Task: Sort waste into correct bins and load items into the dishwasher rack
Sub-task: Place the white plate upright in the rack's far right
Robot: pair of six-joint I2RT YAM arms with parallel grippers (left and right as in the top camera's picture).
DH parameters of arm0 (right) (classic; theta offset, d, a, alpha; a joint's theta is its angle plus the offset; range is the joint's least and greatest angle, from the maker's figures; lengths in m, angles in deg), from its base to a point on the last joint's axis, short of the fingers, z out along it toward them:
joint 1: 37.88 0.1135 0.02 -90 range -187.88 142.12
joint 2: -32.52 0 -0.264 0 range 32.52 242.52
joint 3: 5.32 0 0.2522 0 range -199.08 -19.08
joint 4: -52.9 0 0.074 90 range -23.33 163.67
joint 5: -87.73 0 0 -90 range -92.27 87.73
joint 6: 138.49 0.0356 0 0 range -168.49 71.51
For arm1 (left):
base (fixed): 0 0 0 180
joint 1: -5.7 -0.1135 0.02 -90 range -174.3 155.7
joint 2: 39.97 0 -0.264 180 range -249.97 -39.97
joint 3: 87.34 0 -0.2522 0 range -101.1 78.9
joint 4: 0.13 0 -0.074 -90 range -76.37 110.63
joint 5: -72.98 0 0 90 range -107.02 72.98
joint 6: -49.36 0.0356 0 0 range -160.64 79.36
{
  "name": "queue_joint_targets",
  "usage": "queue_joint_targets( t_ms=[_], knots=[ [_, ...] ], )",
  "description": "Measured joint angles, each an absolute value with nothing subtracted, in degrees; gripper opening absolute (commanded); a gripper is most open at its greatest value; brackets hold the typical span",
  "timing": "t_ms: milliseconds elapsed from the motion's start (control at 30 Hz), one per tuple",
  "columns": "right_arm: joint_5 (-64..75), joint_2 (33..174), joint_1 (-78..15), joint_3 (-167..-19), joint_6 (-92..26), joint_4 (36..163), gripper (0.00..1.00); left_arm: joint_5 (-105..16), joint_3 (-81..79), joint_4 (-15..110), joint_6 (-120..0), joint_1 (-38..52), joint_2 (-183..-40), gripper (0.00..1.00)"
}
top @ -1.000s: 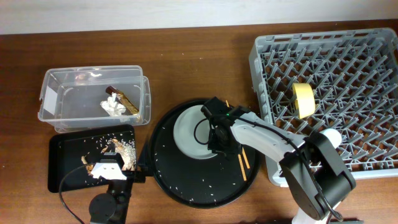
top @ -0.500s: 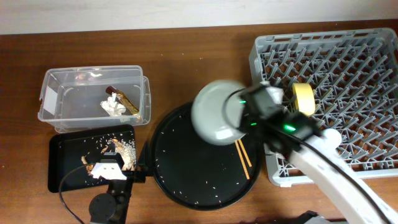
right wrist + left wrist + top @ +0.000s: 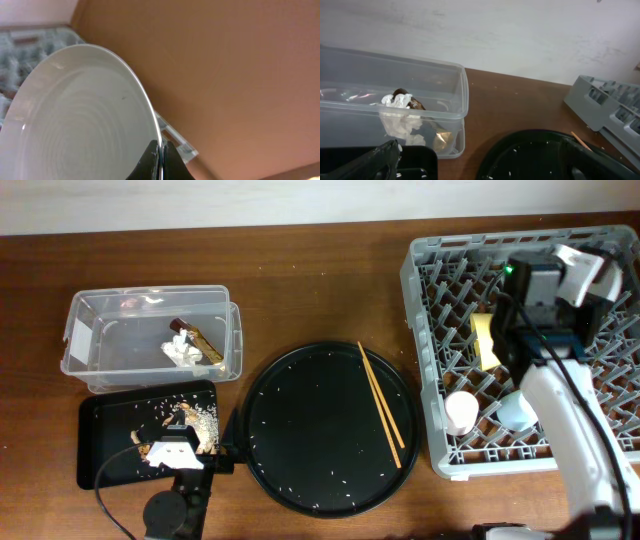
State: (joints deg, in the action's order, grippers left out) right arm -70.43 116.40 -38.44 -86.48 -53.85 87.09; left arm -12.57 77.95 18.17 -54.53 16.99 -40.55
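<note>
Your right claw [image 3: 160, 159] is clamped on the rim of the plate [image 3: 85, 115]. Its fingers almost meet, with only the thin edge between them. The plate is off the surface and tilted.

From overhead, that arm is above the dishwasher rack [image 3: 418, 310], which stands just right of the round black tray [image 3: 300, 420]. Inside the rack, the yellow bowl [image 3: 487, 340] stands on edge among the pegs on the side nearer the round tray. The pink cup [image 3: 460, 412] and the light blue cup [image 3: 517, 412] sit side by side in the rack corner closest to it.

The two chopsticks [image 3: 380, 405] lie together on the right part of the round tray, among scattered rice grains.

Your left claw [image 3: 480, 155] is spread wide and holds nothing, one finger [image 3: 375, 161] at each lower corner of its wrist view. It hovers over the black rectangular tray [image 3: 100, 450], just left of the round tray, where the food scraps [image 3: 195, 425] lie. Up and left of the round tray is the clear tub [image 3: 80, 330]. It holds the crumpled tissue [image 3: 180, 352] and the wrapper stick [image 3: 200, 340], which touch.
</note>
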Motion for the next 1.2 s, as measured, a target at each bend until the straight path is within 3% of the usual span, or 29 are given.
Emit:
queue_joint_targets(
  t_ms=[200, 300, 400, 533, 700, 767, 933, 1033, 1067, 1200],
  knots=[
    [-75.35, 125.12, -33.74, -86.48, -66.62, 85.52, 0.04, -12.55, 77.95, 18.12, -54.53, 16.99, -40.55, 0.99],
    [-76.86, 125.86, -31.58, -86.48, -67.99, 85.23, 0.15, -12.55, 77.95, 18.15, -54.53, 16.99, -40.55, 0.99],
    [-76.81, 126.21, -29.24, -86.48, -70.64, 85.69, 0.04, -12.55, 77.95, 18.12, -54.53, 16.99, -40.55, 0.99],
    [-76.83, 126.34, -28.49, -86.48, -72.98, 85.43, 0.04, -12.55, 77.95, 18.15, -54.53, 16.99, -40.55, 0.99],
    [-78.08, 126.58, -29.08, -86.48, -91.55, 65.98, 0.04, -12.55, 77.95, 18.1, -54.53, 16.99, -40.59, 0.99],
    [-78.47, 126.58, -29.11, -86.48, -96.63, 64.34, 0.04, -12.55, 77.95, 18.12, -54.53, 16.99, -40.59, 0.99],
    [-83.24, 126.45, -29.11, -86.48, -88.23, 64.01, 0.04, -12.55, 77.95, 18.12, -54.53, 16.99, -40.59, 0.99],
    [-83.33, 123.72, -29.11, -86.48, -84.12, 64.1, 0.18, -12.57, 77.95, 18.12, -54.53, 16.99, -40.59, 0.99],
    [-81.8, 121.9, -29.0, -86.54, -82.44, 66.63, 0.26, -12.55, 77.95, 18.12, -54.53, 16.99, -40.59, 0.99],
    [-56.29, 113.45, -24.34, -87.11, -68.82, 93.63, 0.39, -12.55, 77.95, 18.15, -54.53, 16.99, -40.57, 0.99]
  ],
)
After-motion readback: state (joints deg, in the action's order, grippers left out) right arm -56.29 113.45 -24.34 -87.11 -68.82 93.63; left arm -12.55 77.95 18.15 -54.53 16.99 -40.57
